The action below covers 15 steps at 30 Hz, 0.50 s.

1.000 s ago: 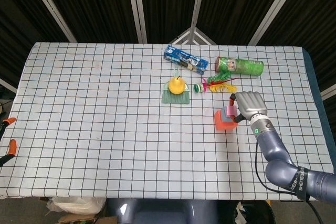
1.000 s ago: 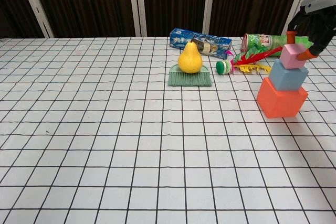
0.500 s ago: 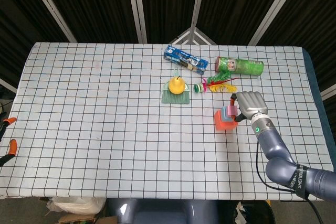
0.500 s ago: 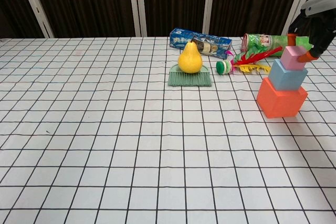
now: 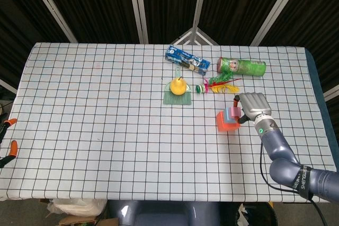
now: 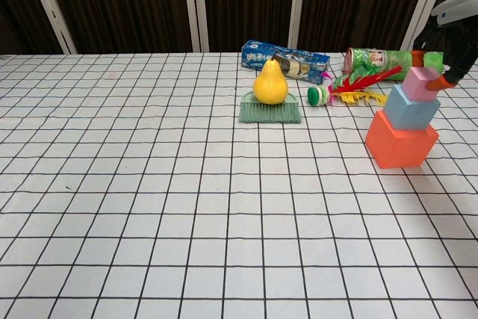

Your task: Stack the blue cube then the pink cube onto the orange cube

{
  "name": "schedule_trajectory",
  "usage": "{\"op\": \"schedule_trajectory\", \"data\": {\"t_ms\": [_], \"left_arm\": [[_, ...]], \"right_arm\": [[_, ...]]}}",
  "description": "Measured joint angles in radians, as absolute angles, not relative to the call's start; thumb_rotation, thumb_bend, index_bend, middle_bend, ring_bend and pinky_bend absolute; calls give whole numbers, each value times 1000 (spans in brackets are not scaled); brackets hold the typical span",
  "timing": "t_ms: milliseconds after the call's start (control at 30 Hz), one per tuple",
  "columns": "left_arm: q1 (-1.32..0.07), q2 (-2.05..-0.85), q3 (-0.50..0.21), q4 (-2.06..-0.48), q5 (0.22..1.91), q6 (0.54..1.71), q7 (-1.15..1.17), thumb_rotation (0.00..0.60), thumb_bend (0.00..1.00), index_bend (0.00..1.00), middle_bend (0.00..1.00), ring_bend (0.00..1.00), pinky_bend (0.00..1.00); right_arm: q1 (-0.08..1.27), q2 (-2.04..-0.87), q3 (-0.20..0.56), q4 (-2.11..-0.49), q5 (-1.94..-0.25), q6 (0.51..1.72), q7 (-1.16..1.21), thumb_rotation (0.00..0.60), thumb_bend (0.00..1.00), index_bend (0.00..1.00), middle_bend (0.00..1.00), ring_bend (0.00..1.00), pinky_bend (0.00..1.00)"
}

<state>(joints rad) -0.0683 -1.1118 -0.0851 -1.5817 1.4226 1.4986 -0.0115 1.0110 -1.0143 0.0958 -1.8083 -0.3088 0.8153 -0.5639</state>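
- On my checked-cloth worktop [image 5: 106, 130] the large orange cube [image 6: 399, 147] sits at about three o'clock in the head view, with the mid-sized light-blue cube [image 6: 412, 107] on it and the small pink cube [image 6: 420, 83] on top.
- In the chest view the pink cube is skewed toward the stack's right edge and overhangs slightly.
- My right hand [image 5: 253, 105] is at three o'clock of the stack, with its orange-tipped fingers [image 6: 447, 80] astride the pink cube, one behind it and one at its right. Whether it grips or only touches, I cannot tell.
- My left hand shows only at the left edge of the head view.
- I judge the cubes to be light, rigid and smooth-faced, probably foam or plastic, so they can slide on one another. The pink one is best taken across two opposite side faces, lightly.
- The stack looks essentially built. I would spread the fingers gently and draw away toward three o'clock without dragging the top cube.
- Behind, at twelve o'clock, a yellow pear on a small green brush [image 6: 270, 112] stays well apart.
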Motion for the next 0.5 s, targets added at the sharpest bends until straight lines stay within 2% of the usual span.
{"op": "schedule_trajectory", "data": {"t_ms": [67,233,500], "left_arm": [[-68,-1112,-85,-1582,1422,1498,-11,600,584,191,68,0,0],[-68,-1112,-85,-1583,1422,1500,-10,600,585,192,68,0,0],[-67,-1110,-85,-1583,1423,1500,-14,600,585,192,68,0,0]], "right_arm": [[1017,-1009,89,-1811,-306,810,-564,600,470,176,1000,1000,929],[1021,-1006,85,-1813,-306,811,-554,600,470,73,1000,1000,929],[1028,-983,67,-1832,-305,799,-546,600,470,68,1000,1000,929]]}}
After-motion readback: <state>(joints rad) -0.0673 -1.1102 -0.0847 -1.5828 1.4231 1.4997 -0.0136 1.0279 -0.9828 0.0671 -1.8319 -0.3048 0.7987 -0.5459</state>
